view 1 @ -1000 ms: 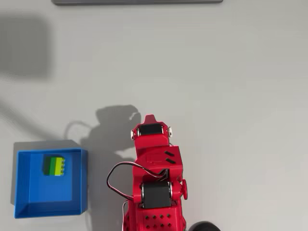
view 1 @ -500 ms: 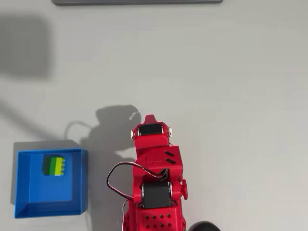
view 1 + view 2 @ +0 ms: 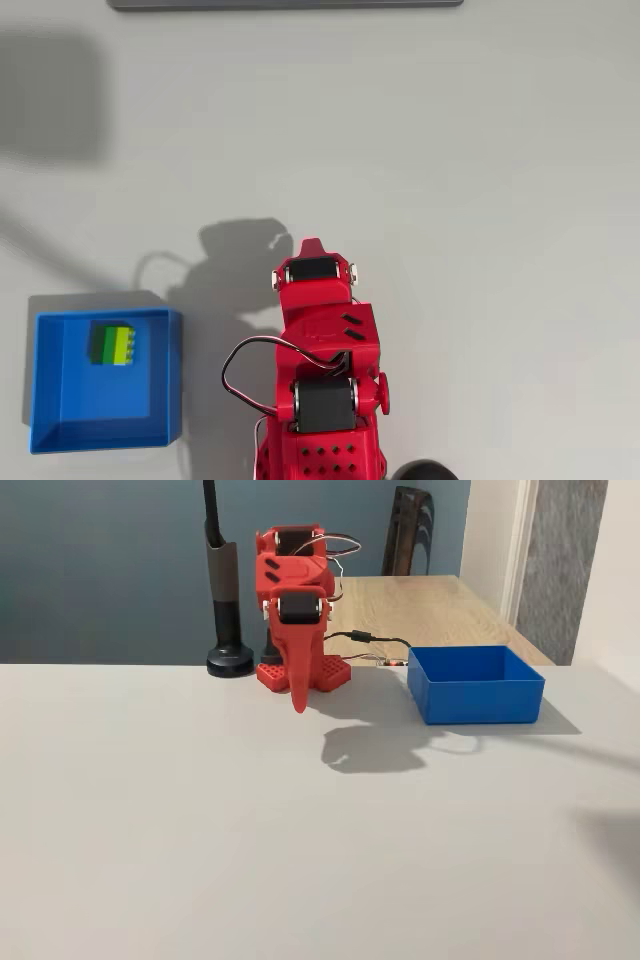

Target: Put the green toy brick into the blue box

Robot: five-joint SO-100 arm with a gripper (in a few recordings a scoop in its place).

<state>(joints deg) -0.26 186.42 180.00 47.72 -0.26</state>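
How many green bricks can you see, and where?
1. The green toy brick lies inside the blue box, near its upper left part in the overhead view. In the fixed view the box's wall hides the inside, but the overhead view shows no more.

White table (image 3: 200,830), matte, bare surface w/ soft shadows. Black pole on round base (image 3: 229,660) at back edge in fixed view. Black cable (image 3: 372,638) runs behind. Wooden table (image 3: 430,605) + dark chair (image 3: 408,530) beyond, blue-grey wall (image 3: 100,560). Grey strip (image 3: 285,4) at top edge of overhead view.
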